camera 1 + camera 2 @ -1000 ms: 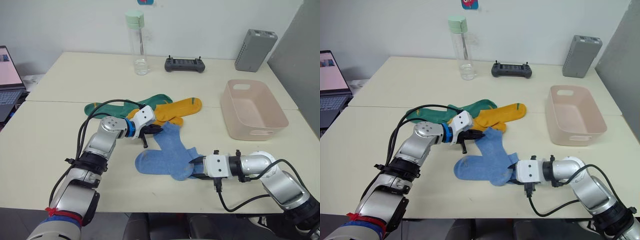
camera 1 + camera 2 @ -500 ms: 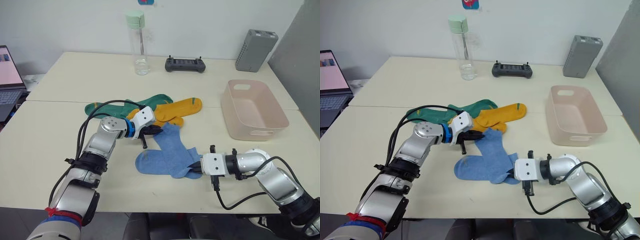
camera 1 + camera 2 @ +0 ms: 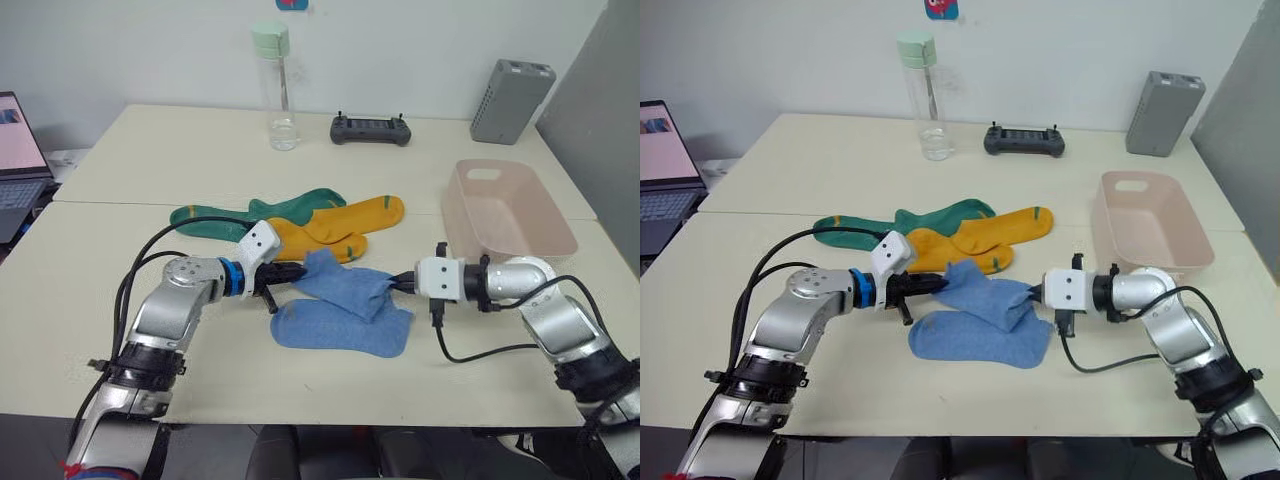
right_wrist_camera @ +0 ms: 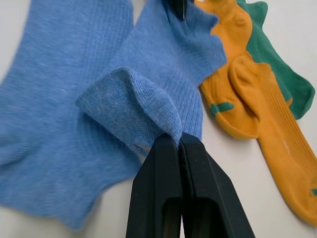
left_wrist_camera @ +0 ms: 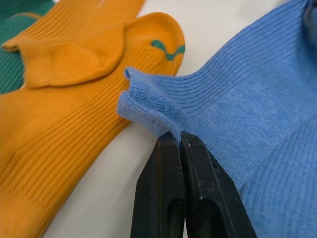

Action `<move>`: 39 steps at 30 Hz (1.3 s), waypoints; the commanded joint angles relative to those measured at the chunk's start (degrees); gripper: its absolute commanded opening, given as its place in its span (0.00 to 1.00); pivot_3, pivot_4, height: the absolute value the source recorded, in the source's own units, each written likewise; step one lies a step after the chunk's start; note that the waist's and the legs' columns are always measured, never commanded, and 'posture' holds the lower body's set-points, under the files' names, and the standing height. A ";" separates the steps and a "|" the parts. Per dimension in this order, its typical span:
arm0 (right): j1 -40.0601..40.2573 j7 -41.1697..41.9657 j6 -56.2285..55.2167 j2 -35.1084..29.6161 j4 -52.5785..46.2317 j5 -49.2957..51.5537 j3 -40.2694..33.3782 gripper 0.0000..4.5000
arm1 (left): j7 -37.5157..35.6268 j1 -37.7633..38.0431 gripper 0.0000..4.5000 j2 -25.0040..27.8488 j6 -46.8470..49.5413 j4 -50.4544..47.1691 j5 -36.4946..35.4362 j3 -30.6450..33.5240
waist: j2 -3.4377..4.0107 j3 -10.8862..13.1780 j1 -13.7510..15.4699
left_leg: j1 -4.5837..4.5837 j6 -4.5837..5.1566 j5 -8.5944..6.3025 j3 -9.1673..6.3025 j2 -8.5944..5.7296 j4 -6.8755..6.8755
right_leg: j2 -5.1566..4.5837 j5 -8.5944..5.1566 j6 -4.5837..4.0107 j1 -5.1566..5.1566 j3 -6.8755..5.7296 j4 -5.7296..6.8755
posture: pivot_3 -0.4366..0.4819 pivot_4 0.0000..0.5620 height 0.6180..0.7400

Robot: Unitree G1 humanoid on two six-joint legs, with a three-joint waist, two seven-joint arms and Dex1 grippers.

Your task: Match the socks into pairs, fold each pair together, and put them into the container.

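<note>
- My left tool (image 3: 298, 268) is clamped on one edge of the upper blue sock (image 3: 345, 287); in the left wrist view its two black fingers (image 5: 171, 188) are pressed together with a fold of blue knit pinched between the tips.
- My right tool (image 3: 402, 283) is likewise closed on the opposite end of that same sock; in the right wrist view the fingers (image 4: 171, 191) meet around a bunched, doubled-over corner of blue fabric.
- Between the two tools the sock is lifted a little and stretched across the counter (image 3: 130, 160), over the top of the second blue sock (image 3: 340, 331), which lies flat just beneath and in front of it.
- The two mustard yellow socks (image 3: 340, 222) lie overlapped just behind the blue ones, close to my left tool; a green mark on one of them is visible in the left wrist view.
- The dark green socks (image 3: 250, 213) sit behind and to the left of the yellow ones, partly tucked under them.
- The pale pink container (image 3: 508, 218) stands on the right side of the counter, just behind my right arm, with no socks inside.
- At the far edge of the counter I see a clear bottle (image 3: 277, 88) with a pale green cap, a black controller (image 3: 370, 129) and a grey ribbed box (image 3: 510, 100).
</note>
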 commanded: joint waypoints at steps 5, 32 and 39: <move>-4.53 0.05 -5.82 4.79 9.72 1.39 -1.05 0.01 | 8.31 7.94 0.00 0.14 11.08 -16.31 -5.90 6.96 | 0.00 0.00 -0.09 | 0.01 0.00 0.00 -0.01 0.01 -0.02 | 0.00 0.05 -0.08 0.01 0.00 -0.01 | 0.48 0.27 1.00; 7.34 -28.58 62.33 16.61 -18.22 28.18 -18.78 0.95 | 1.92 -4.82 0.72 2.30 -4.62 9.99 -3.28 0.13 | 0.02 0.00 0.04 | 0.03 -0.01 0.00 0.13 -0.01 -0.02 | -0.04 -0.01 -0.30 -0.06 0.09 -0.08 | 0.48 0.27 1.00; 6.46 -29.65 66.04 17.67 -19.16 31.49 -19.18 0.68 | -1.87 -5.68 0.73 3.14 -7.64 12.75 0.52 -5.37 | 0.02 0.00 -0.37 | 0.00 -0.01 0.00 0.10 0.01 -0.54 | 0.02 0.07 -0.52 -0.25 0.04 -0.06 | 0.48 0.27 1.00</move>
